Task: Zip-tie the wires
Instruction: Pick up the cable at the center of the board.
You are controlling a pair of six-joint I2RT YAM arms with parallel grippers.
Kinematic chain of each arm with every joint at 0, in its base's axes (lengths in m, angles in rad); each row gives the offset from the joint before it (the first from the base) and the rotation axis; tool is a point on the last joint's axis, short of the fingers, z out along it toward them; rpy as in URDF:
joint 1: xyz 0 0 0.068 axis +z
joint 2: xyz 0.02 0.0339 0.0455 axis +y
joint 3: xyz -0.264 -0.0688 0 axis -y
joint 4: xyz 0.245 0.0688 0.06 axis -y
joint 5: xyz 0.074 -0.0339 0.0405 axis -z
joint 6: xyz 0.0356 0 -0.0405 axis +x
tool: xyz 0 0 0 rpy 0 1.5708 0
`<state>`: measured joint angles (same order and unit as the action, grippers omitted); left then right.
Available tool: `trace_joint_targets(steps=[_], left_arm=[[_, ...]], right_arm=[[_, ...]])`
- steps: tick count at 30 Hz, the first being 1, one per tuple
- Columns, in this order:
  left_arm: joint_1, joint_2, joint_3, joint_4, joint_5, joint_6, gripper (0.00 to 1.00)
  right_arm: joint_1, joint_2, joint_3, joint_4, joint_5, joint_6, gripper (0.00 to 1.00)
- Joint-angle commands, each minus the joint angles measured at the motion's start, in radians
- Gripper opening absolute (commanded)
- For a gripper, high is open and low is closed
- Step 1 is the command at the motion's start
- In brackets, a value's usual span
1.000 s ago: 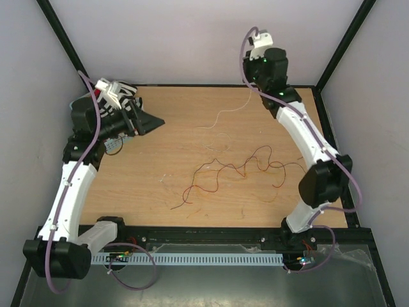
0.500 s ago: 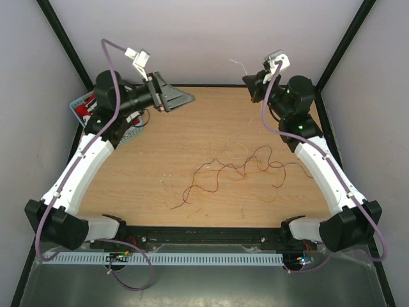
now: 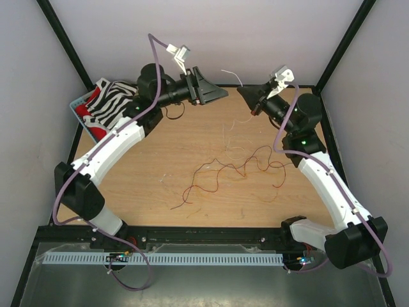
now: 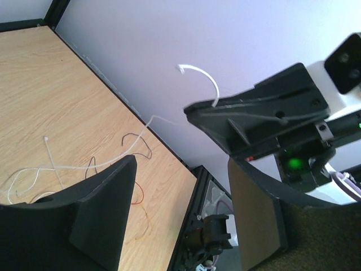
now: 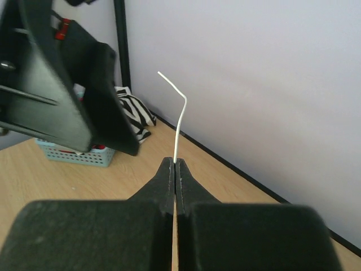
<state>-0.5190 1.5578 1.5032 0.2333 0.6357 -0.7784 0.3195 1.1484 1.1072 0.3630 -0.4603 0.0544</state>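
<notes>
Red, orange and dark brown wires (image 3: 236,167) sprawl wavily across the middle of the wooden table (image 3: 147,160). My right gripper (image 3: 241,91) hovers near the back wall, shut on a pale white wire (image 5: 178,127). The wire's bent end pokes up from the jaws, and the rest trails down to the table (image 4: 141,130). My left gripper (image 3: 220,96) is open and empty. It faces the right gripper (image 4: 189,110) from a short gap away. A short straight pale strip (image 4: 52,155), seemingly the zip tie, lies on the table among pale loops.
A blue basket (image 3: 80,105) holding a zebra-striped cloth (image 3: 112,102) sits at the back left corner. Black frame posts and white walls enclose the table. The back wall stands close behind both grippers.
My left arm has swung right from over the basket to the back middle, its jaws narrowing somewhat. My right gripper has risen, still holding the pale wire.
</notes>
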Motion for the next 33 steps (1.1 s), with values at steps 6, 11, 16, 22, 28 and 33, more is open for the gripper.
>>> trace_joint_targets(steps=[6, 11, 16, 22, 28, 33], left_arm=[[-0.05, 0.084, 0.132, 0.085, -0.068, -0.014, 0.64], [-0.074, 0.107, 0.155, 0.101, -0.079, -0.008, 0.61], [-0.09, 0.136, 0.174, 0.113, -0.08, -0.007, 0.48], [-0.11, 0.148, 0.174, 0.115, -0.085, 0.024, 0.14], [-0.108, 0.137, 0.173, 0.115, -0.093, 0.051, 0.0], [-0.074, 0.102, 0.159, 0.112, -0.096, 0.092, 0.0]], right_arm=[[0.004, -0.051, -0.066, 0.098, -0.075, 0.082, 0.0], [0.004, -0.06, -0.087, 0.111, -0.084, 0.1, 0.0], [0.004, -0.069, -0.109, 0.125, -0.095, 0.114, 0.0], [0.004, -0.076, -0.123, 0.129, -0.076, 0.117, 0.0], [0.004, -0.074, -0.125, 0.122, -0.081, 0.11, 0.0], [0.004, -0.1, -0.145, 0.1, -0.037, 0.083, 0.39]])
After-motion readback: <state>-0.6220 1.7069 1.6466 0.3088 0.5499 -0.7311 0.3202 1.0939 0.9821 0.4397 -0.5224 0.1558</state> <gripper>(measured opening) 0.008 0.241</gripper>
